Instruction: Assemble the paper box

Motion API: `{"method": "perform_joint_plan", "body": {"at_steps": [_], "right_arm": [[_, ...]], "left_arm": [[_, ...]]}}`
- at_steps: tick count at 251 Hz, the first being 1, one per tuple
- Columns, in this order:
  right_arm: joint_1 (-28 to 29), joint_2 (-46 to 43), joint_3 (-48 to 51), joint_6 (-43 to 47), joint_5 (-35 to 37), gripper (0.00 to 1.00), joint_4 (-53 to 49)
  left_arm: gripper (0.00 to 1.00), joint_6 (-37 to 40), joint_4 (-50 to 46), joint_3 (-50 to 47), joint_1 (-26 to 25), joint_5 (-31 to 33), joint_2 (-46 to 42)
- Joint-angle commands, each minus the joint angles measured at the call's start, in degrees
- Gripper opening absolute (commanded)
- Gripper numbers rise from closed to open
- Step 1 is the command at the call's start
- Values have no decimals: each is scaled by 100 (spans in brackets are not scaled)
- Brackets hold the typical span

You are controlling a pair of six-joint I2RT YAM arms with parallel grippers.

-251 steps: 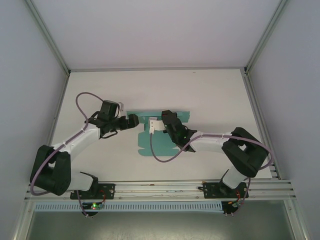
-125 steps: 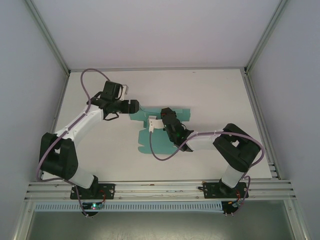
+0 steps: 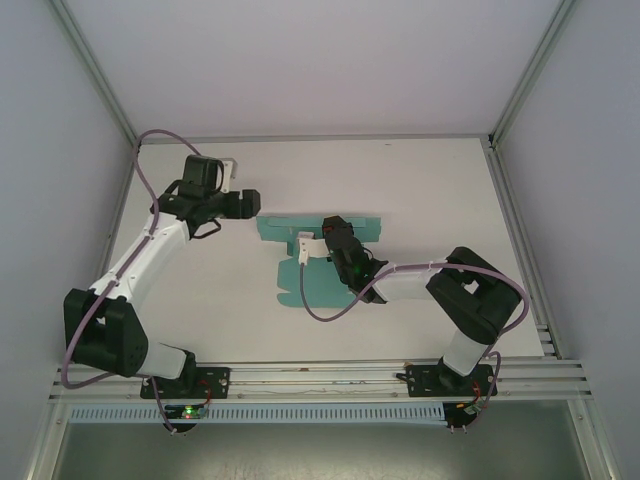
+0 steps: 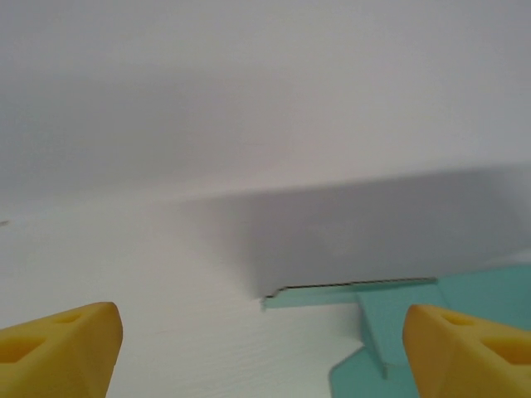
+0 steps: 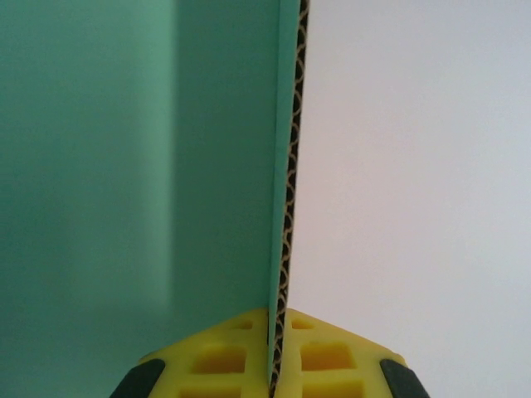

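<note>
White tabletop (image 3: 420,190) carries the paper box (image 3: 318,287) — a mostly flat teal sheet, mid-table. One panel edge sits clamped in the right gripper (image 5: 278,365); the left gripper (image 4: 264,352) gapes empty near the far-left tab. Held one-sidedly, the card could crease or slide — skewing any fold.

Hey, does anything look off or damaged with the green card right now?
Nothing stands out: the paper box is a mostly flat sheet, the right gripper pinches one edge, and the left gripper is open beside it.
</note>
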State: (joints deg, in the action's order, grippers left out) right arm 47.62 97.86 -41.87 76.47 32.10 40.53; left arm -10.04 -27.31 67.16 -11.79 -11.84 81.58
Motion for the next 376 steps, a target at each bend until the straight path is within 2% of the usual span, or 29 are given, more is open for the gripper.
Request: {"method": "perform_joint_plan", "body": {"at_steps": [1,8,22,37,43,57,100,151,191,218,240,260,276,292,312,332,357,376], "right_arm": [[-35,-154,-19,-217,-19,0,-92],[-20,-175,-23,-250,-32,0,-107],[-45,-226,-47,-344,-53,0,-177],[-42,-235,-88,-455,-78,0,-300],[-42,-229,-90,-472,-88,0,-314],[-27,-215,-98,-509,-98,0,-309],[3,-172,-78,-593,-129,0,-298],[10,-271,-4,-866,-345,0,-238],[-46,-255,91,-802,-257,0,-66],[-146,-377,162,-794,-375,0,-80],[-225,-499,238,-740,-590,0,-190],[-294,-574,287,-719,-731,0,-257],[-331,-618,298,-694,-833,0,-329],[-358,-637,280,-708,-915,0,-452],[-376,-641,274,-687,-976,0,-467],[-385,-670,252,-703,-1055,0,-545],[-378,-689,219,-726,-1100,0,-678],[-376,-707,206,-728,-1118,0,-674]], "left_arm": [[82,577,-107,9,-360,-239,402],[80,615,-239,63,-450,-102,504],[68,624,-434,131,-582,72,675],[50,545,-381,70,-720,-4,758],[45,497,-292,22,-785,-136,779],[47,404,-62,-67,-952,-495,829],[47,-25,560,-62,-1227,-1005,1208],[42,-300,764,149,-1260,-1242,1599],[39,-327,923,-55,-1234,-1084,1237],[48,-197,602,-116,-1089,-674,759],[54,70,49,-65,-891,48,516],[61,542,-251,7,-616,102,423],[68,1075,-333,24,-426,-160,402],[72,1439,-376,105,-351,-95,407],[87,2267,-530,139,-293,-556,441],[93,2808,-514,120,-281,-713,602],[94,2911,-860,541,-239,-826,1114],[90,2944,-1043,801,-228,-941,1505]]}}
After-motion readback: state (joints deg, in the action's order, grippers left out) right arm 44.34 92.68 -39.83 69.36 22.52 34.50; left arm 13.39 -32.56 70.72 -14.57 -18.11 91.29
